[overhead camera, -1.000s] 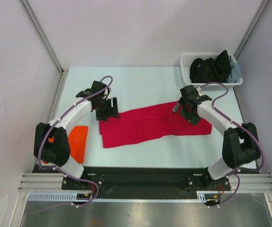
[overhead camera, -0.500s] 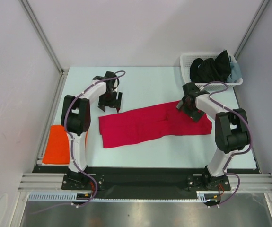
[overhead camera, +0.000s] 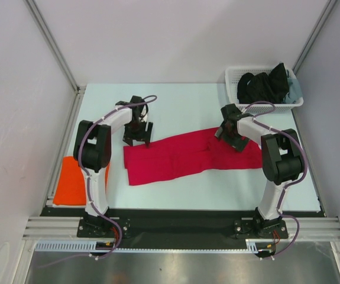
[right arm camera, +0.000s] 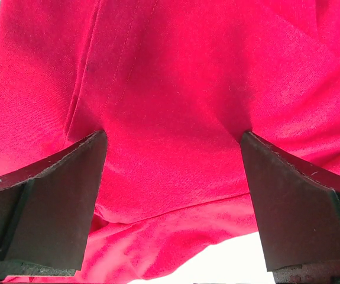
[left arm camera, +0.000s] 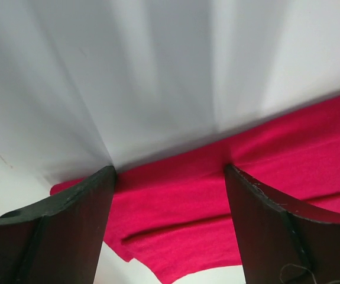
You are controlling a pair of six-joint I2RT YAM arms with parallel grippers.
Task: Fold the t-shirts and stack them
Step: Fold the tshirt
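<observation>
I am seeing the left fingers (left arm camera: 57, 236) hovering spread wide at the far left corner of the red t-shirt (overhead camera: 181, 157), which is lying as a long strip across the middle of the surface (overhead camera: 181, 103). The right fingers (right arm camera: 51, 195) are hanging spread over its right end, gripping nothing. The orange t-shirt (overhead camera: 72, 180) is sitting folded at the near left.
</observation>
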